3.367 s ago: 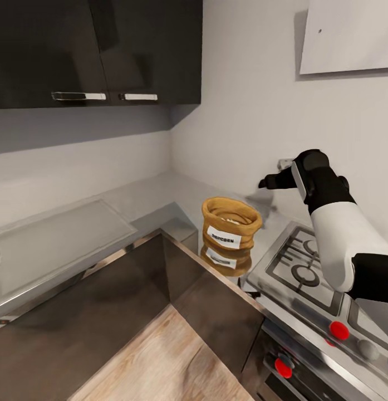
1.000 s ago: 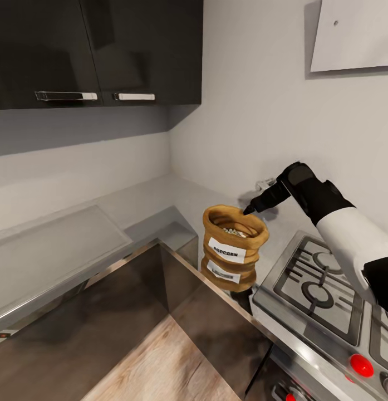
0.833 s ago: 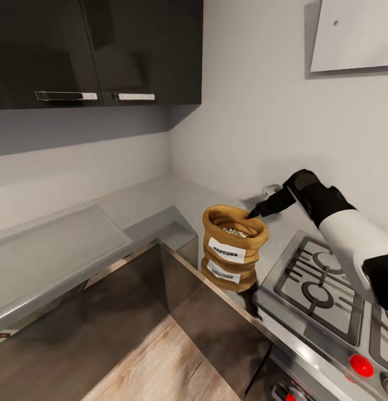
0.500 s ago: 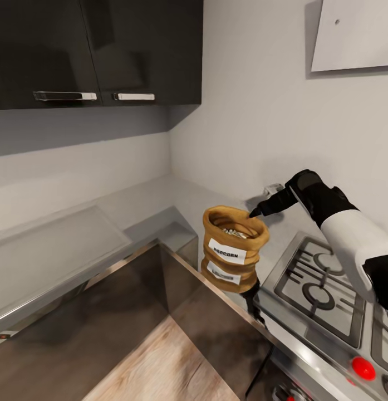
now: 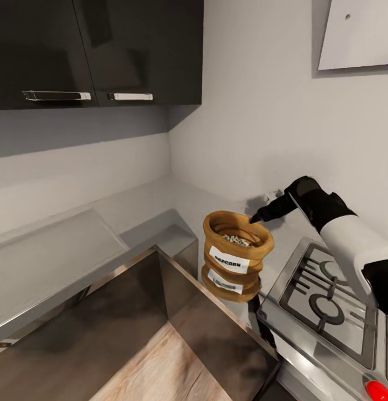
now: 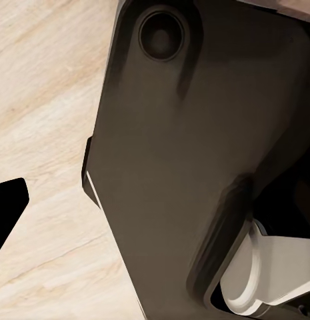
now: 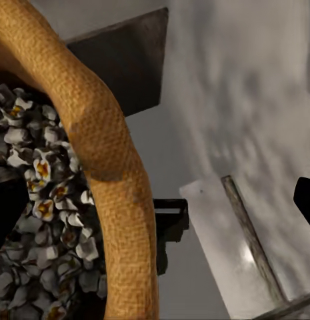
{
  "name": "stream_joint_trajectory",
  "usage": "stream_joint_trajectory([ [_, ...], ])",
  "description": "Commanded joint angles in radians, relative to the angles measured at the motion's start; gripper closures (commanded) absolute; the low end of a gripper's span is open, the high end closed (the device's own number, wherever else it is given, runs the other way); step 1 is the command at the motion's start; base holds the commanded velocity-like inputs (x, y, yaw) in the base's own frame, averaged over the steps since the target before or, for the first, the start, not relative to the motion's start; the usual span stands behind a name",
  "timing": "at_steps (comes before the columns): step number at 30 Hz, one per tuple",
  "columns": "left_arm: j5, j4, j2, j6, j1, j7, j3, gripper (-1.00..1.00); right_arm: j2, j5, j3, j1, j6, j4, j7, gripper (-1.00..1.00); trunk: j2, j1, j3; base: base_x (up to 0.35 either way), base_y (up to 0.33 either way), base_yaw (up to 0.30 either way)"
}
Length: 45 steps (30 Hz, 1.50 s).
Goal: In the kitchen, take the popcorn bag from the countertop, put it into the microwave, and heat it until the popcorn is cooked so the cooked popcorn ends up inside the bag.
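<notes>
The popcorn bag [image 5: 237, 248] stands upright on the grey reflective desk [image 5: 149, 206], near the inner corner of the L-shaped surface and just beside the steel gas hob [image 5: 327, 289]. It is a tan-brown sack of coarse burlap-like weave with a thick rolled-down rim. A white rectangular label [image 5: 232, 259] with dark lettering faces the head camera. Its mirror image shows in the glossy surface directly below it. The mouth is open; pale kernels [image 5: 236, 240] are visible inside.

The right end effector [image 5: 255, 219] reaches in from the hob side, its dark tip at the far rim of the bag. In the right wrist view the rolled rim [image 7: 118, 173] runs between the two dark fingers [image 7: 8, 207], one over the kernels [image 7: 48, 200] inside and the other outside over the desk; the jaws stand apart, straddling the rim. Whether either finger touches the fabric cannot be told.

The left wrist view shows dark robot bodywork [image 6: 188, 153] over light wood floor [image 6: 41, 80]; one dark fingertip [image 6: 7, 207] shows at the edge, and its opening cannot be told.
</notes>
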<state>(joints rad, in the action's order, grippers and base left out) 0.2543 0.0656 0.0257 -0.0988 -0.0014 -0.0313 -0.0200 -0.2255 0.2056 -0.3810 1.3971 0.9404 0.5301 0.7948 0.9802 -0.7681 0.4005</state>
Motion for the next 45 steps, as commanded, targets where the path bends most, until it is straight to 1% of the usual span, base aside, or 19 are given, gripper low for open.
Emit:
stream_joint_trajectory([
  [1,0.002,0.0,0.0,-0.002,0.0,-0.002,-0.001,-1.0,-0.002,0.013,-0.014,-0.008,-0.023,0.001,0.012,-1.0,0.001,0.0,0.001,0.0,0.0,0.0],
  [2,0.002,0.0,0.0,-0.002,0.0,-0.002,-0.001,-1.0,-0.002,0.017,-0.026,-0.012,-0.038,0.001,0.013,-1.0,0.001,0.0,0.001,0.0,0.0,0.0],
  [3,0.002,0.0,0.0,-0.002,0.0,-0.002,-0.001,-1.0,-0.002,0.023,-0.047,-0.015,-0.052,0.001,0.014,-1.0,0.001,0.0,0.001,0.0,0.0,0.0],
  [6,0.002,0.0,0.0,-0.002,0.0,-0.002,-0.001,-1.0,-0.003,0.029,-0.068,-0.017,-0.064,0.0,0.015,-1.0,0.001,0.0,0.001,0.0,0.0,0.0],
  [8,0.002,0.0,0.0,-0.004,-0.002,-0.001,-0.001,-1.0,0.005,0.028,-0.062,-0.022,-0.059,0.007,0.011,-1.0,0.001,0.0,0.001,0.0,0.0,0.0],
  [12,0.001,0.0,0.0,-0.005,-0.002,-0.001,-0.001,-1.0,0.006,0.028,-0.062,-0.023,-0.057,0.007,0.014,-1.0,0.001,0.0,0.001,0.0,0.0,0.0],
  [16,0.0,0.0,0.002,-0.007,-0.002,-0.002,-0.003,-1.0,0.003,0.028,-0.061,-0.045,-0.043,0.03,0.017,-1.0,0.001,0.0,0.001,-0.053,0.0,0.0],
  [20,0.0,0.0,0.002,-0.008,-0.002,-0.002,-0.003,-1.0,-0.006,0.026,-0.061,-0.046,-0.043,0.05,0.017,-1.0,0.001,0.0,0.001,-0.115,0.0,0.0],
  [36,0.002,0.0,0.001,-0.009,-0.002,-0.002,-0.003,-1.0,-0.012,0.026,-0.06,-0.046,-0.045,0.039,0.014,-1.0,0.001,0.0,0.001,-0.053,0.0,0.0],
  [38,0.002,0.0,0.002,-0.009,-0.002,-0.002,-0.003,-1.0,-0.011,0.025,-0.06,-0.046,-0.046,0.031,0.002,-1.0,0.001,0.0,0.001,0.0,0.0,0.0],
  [42,0.002,0.0,0.002,-0.009,-0.002,-0.002,-0.003,-1.0,-0.01,0.024,-0.059,-0.046,-0.047,-0.011,-0.047,-1.0,0.001,0.0,0.001,0.0,0.0,0.0],
  [45,0.002,0.0,0.002,-0.009,-0.002,-0.002,-0.003,-1.0,-0.01,0.023,-0.058,-0.047,-0.048,-0.022,-0.065,-1.0,0.001,0.0,0.001,0.0,0.0,0.0],
])
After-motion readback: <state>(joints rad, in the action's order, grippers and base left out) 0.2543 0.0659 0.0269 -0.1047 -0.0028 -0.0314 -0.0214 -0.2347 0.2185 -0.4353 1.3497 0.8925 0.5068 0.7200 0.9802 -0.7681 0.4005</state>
